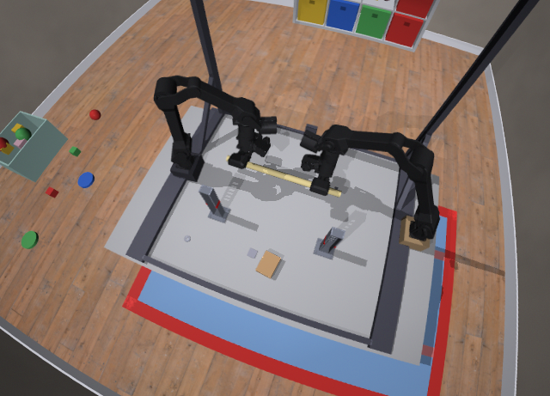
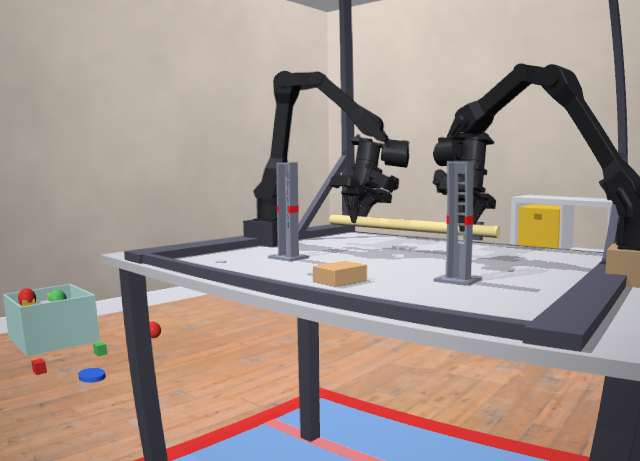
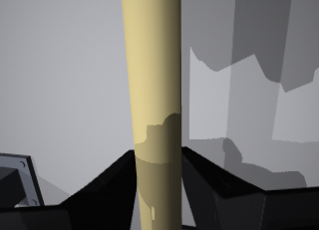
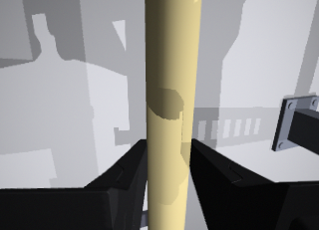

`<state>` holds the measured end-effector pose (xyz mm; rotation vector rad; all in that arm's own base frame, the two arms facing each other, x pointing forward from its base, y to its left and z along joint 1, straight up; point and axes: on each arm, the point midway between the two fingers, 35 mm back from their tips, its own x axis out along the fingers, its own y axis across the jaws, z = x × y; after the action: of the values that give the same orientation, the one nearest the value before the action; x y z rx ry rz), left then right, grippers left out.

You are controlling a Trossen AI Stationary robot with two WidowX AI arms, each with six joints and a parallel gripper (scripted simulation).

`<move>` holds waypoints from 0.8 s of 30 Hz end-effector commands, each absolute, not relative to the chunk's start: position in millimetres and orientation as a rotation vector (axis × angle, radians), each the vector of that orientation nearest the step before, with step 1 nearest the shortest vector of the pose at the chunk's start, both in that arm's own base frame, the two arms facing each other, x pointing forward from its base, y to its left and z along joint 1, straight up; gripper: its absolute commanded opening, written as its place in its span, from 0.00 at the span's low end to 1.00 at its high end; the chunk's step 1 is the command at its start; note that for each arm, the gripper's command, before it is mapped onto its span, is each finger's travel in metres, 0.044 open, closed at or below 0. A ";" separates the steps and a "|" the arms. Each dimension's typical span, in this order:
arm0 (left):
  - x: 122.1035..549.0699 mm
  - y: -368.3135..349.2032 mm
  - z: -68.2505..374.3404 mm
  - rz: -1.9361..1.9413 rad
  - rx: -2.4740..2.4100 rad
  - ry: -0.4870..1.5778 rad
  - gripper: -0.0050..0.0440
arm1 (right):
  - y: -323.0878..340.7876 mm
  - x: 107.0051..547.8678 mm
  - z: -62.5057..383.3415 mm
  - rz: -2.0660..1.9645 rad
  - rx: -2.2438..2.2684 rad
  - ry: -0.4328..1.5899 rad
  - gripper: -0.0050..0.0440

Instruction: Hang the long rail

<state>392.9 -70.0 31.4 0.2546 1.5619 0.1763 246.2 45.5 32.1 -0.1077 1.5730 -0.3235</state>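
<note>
The long yellow rail (image 1: 284, 176) (image 2: 403, 223) (image 3: 152, 66) (image 4: 171, 51) is held above the table, behind both posts. My left gripper (image 1: 320, 190) (image 2: 474, 221) (image 3: 158, 155) is shut on it near its right end in the top and exterior views. My right gripper (image 1: 238, 161) (image 2: 353, 219) (image 4: 166, 145) is shut on it near its left end. One grey post (image 1: 210, 201) (image 2: 282, 187) (image 4: 284, 115) stands at picture left, the other post (image 1: 333, 236) (image 2: 452, 239) (image 3: 24, 162) at picture right. Both carry red marks and stand apart from the rail. The rail's hooks are not clear.
An orange-brown block (image 1: 268, 264) (image 2: 339, 273) lies in front, between the posts. A small grey square (image 1: 252, 252) and a small ring (image 1: 187, 236) lie nearby. A dark frame (image 1: 255, 301) (image 2: 330, 301) borders the table; uprights rise behind the arms.
</note>
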 end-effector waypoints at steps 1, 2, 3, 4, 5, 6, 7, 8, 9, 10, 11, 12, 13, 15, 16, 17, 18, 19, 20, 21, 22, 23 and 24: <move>395.4 -73.3 50.5 0.178 0.236 1.533 0.00 | 45.9 249.2 41.6 -0.309 -0.105 1.555 0.00; 395.4 -73.3 50.5 0.178 0.236 1.533 0.00 | 45.9 249.2 41.6 -0.309 -0.105 1.555 0.00; 395.4 -73.3 50.5 0.178 0.236 1.533 0.00 | 45.9 249.2 41.6 -0.309 -0.105 1.555 0.00; 395.4 -73.3 50.5 0.178 0.236 1.533 0.00 | 45.9 249.2 41.6 -0.309 -0.105 1.555 0.00; 395.4 -73.3 50.5 0.178 0.236 1.533 0.00 | 45.9 249.2 41.6 -0.309 -0.105 1.555 0.00; 395.4 -73.3 50.5 0.178 0.236 1.533 0.00 | 45.9 249.2 41.6 -0.309 -0.105 1.555 0.00; 395.4 -73.3 50.5 0.178 0.236 1.533 0.00 | 45.9 249.2 41.6 -0.309 -0.105 1.555 0.00; 395.4 -73.3 50.5 0.178 0.236 1.533 0.00 | 45.9 249.2 41.6 -0.309 -0.105 1.555 0.00; 395.4 -73.3 50.5 0.178 0.236 1.533 0.00 | 45.9 249.2 41.6 -0.309 -0.105 1.555 0.00; 395.4 -73.3 50.5 0.178 0.236 1.533 0.00 | 45.9 249.2 41.6 -0.309 -0.105 1.555 0.00; 395.4 -73.3 50.5 0.178 0.236 1.533 0.00 | 45.9 249.2 41.6 -0.309 -0.105 1.555 0.00; 395.4 -73.3 50.5 0.178 0.236 1.533 0.00 | 45.9 249.2 41.6 -0.309 -0.105 1.555 0.00; 395.4 -73.3 50.5 0.178 0.236 1.533 0.00 | 45.9 249.2 41.6 -0.309 -0.105 1.555 0.00; 395.4 -73.3 50.5 0.178 0.236 1.533 0.00 | 45.9 249.2 41.6 -0.309 -0.105 1.555 0.00; 395.4 -73.0 50.6 0.171 0.229 1.533 0.00 | 45.7 249.2 41.7 -0.303 -0.098 1.555 0.00; 395.4 -72.7 50.7 0.157 0.215 1.535 0.00 | 45.1 249.2 41.9 -0.288 -0.085 1.554 0.00; 395.4 -72.0 50.7 0.139 0.198 1.537 0.00 | 44.4 249.1 42.0 -0.270 -0.067 1.555 0.00; 395.5 -71.2 50.9 0.116 0.176 1.539 0.00 | 43.5 249.0 42.2 -0.247 -0.045 1.555 0.00; 395.5 -70.7 51.1 0.100 0.160 1.540 0.00 | 42.9 249.0 42.4 -0.231 -0.029 1.555 0.00; 395.5 -69.9 51.2 0.079 0.139 1.542 0.00 | 42.1 248.9 42.5 -0.210 -0.009 1.555 0.00; 395.5 -69.9 51.2 0.079 0.139 1.542 0.00 | 42.1 248.9 42.5 -0.210 -0.009 1.555 0.00; 395.5 -69.9 51.2 0.079 0.139 1.542 0.00 | 42.1 248.9 42.5 -0.210 -0.009 1.555 0.00; 395.5 -68.9 51.2 0.050 0.111 1.544 0.00 | 40.9 248.8 42.6 -0.181 0.020 1.555 0.00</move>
<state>392.0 -69.6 35.0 0.1561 1.5850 0.0952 247.3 42.6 37.3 -0.0236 1.5766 -0.2257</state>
